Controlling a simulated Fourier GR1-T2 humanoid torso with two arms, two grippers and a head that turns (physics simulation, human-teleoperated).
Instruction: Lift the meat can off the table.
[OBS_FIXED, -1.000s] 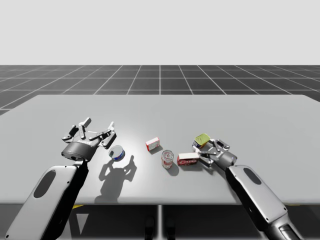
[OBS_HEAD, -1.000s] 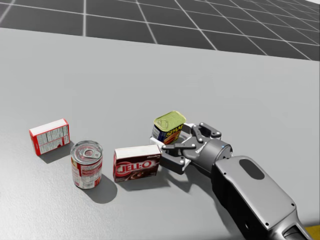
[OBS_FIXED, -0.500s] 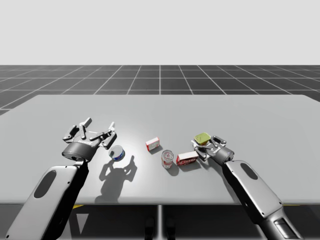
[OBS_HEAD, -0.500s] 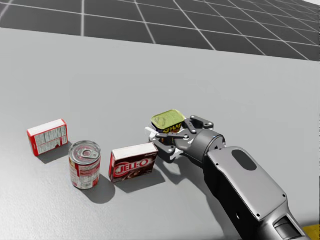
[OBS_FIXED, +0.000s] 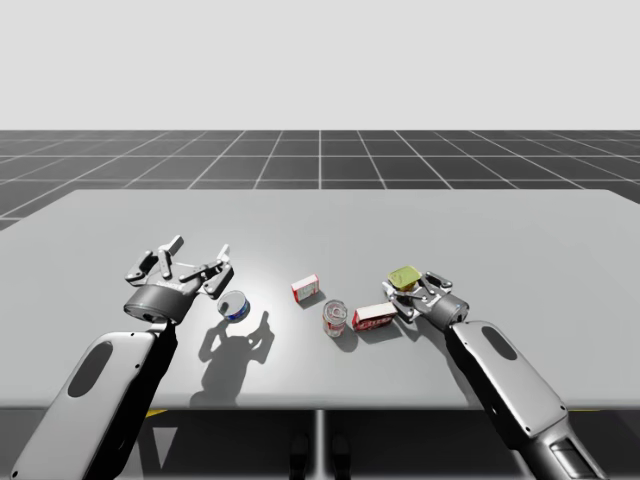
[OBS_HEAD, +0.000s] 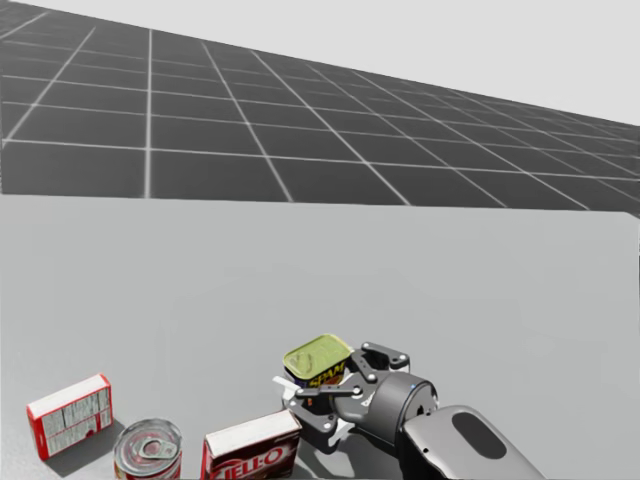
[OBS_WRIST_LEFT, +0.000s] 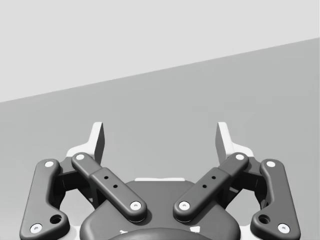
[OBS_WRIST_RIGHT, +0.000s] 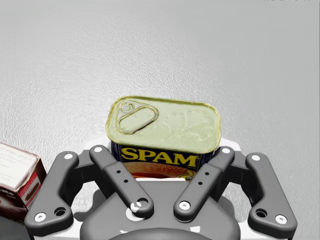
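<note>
The meat can (OBS_WRIST_RIGHT: 164, 134), a blue rectangular tin with a yellow-green pull-tab lid, sits upright between the fingers of my right gripper (OBS_WRIST_RIGHT: 162, 156), which is shut on its two sides. In the high view the meat can (OBS_FIXED: 404, 276) and right gripper (OBS_FIXED: 410, 291) are right of the table's middle. The head view has the can (OBS_HEAD: 318, 358) low in the picture, held by the right gripper (OBS_HEAD: 332, 375). I cannot tell whether it is clear of the table. My left gripper (OBS_WRIST_LEFT: 160, 140) is open over bare table, seen at the left (OBS_FIXED: 197, 256).
A dark red box (OBS_FIXED: 373, 318) (OBS_HEAD: 250, 455) lies just left of the meat can, close to the right gripper. Further left stand a red-and-white round can (OBS_FIXED: 335, 317) (OBS_HEAD: 148, 452) and a small red-and-white box (OBS_FIXED: 305, 288) (OBS_HEAD: 68, 415). A blue-and-white can (OBS_FIXED: 235, 305) lies near the left gripper.
My head has turned upward, so the objects sit lower in the head view. The right gripper moved in around the meat can and shut on it. The left arm stayed still.
</note>
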